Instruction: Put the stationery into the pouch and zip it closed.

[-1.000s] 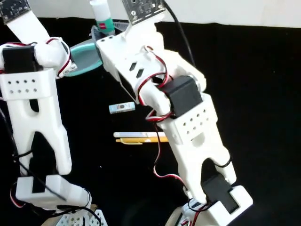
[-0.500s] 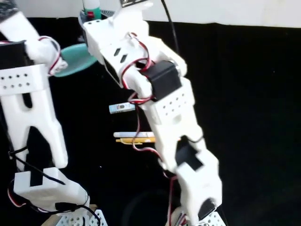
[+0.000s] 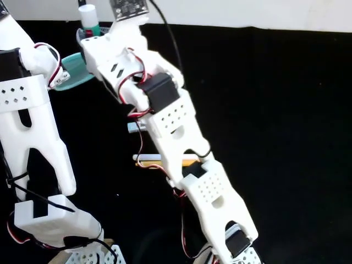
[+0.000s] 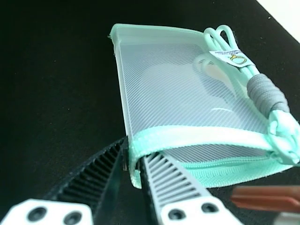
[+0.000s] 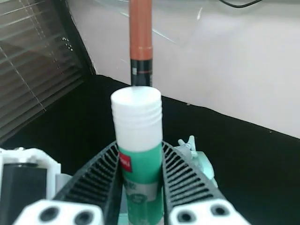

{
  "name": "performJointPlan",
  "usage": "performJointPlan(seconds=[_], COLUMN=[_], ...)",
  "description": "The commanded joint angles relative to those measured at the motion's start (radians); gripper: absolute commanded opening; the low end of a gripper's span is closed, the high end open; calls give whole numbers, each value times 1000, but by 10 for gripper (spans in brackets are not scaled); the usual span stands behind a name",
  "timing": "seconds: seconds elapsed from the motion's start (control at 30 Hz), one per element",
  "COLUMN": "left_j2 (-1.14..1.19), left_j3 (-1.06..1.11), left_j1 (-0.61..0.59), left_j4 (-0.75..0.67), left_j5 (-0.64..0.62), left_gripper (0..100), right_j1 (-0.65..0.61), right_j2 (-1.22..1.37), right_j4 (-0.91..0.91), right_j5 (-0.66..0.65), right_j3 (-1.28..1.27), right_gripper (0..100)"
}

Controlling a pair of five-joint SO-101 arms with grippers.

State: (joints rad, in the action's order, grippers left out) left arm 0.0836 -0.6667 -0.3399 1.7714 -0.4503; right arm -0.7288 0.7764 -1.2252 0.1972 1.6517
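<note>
Black table (image 3: 275,110) beneath: my right claw (image 5: 139,157) clamps a green glue stick (image 5: 138,140) lengthwise, white cap outward; left claw (image 4: 134,154) pinches the pouch (image 4: 178,93).

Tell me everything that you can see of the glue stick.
The glue stick has a white ribbed cap and a green body with a pale label and a small red mark; it looks like plastic. It stands upright, cap up, capped. The right gripper is shut on its green body, one ribbed finger on each side. In the high view it is at the far side of the table, near the teal pouch.
</note>
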Motion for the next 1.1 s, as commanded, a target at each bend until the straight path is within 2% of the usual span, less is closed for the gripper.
performJointPlan(seconds=[0.0, 0.17, 0.4, 0.57, 0.83, 1.07], left_j2=[-8, -10, -18, -18, -18, -65], left_j3=[-35, -38, -41, -68, -73, -105], left_j1=[-8, -8, -30, -97, -93, 74], left_j4=[-12, -14, -14, -11, -9, -6], left_j5=[-9, -9, -9, -9, -9, -11], left_gripper=[8, 8, 8, 8, 8, 8], right_j1=[-10, -42, -82, -84, -108, -84], right_j2=[-21, -10, 139, 194, 260, 196], right_j4=[54, 67, 236, 278, 375, 355], right_j5=[11, 12, 12, 12, 11, 6], right_j3=[122, 122, 122, 122, 122, 122], right_gripper=[6, 6, 6, 6, 6, 6])
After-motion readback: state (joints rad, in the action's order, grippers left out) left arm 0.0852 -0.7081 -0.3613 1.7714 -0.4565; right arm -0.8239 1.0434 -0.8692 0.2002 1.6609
